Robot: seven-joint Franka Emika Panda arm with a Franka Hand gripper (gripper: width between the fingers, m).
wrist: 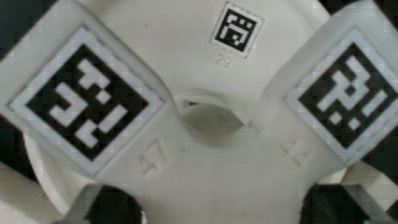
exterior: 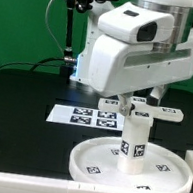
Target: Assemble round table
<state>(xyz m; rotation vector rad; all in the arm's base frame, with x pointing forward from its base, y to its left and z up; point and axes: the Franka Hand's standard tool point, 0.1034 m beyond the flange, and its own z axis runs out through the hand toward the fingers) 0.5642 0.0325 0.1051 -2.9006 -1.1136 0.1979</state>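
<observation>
From the exterior view, the cross-shaped piece (exterior: 148, 111) sits atop the cylinder leg (exterior: 135, 139), upright on the round disc (exterior: 132, 168), directly below the gripper (exterior: 145, 95); its finger spread is hidden. In the wrist view, the cross fills the frame beneath the fingers (wrist: 111, 205); misalignment could jam the joint.

Jaws hidden behind cross-shaped piece (exterior: 149, 112)

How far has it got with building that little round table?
Done, it seems: the leg stands upright in the middle of the round disc. In hand: the cross-shaped piece sits on top of the leg, with the arm right above it; the wrist view shows it close up. Whether the gripper is gripping it is hidden. Left: fixing the cross firmly in place.
</observation>
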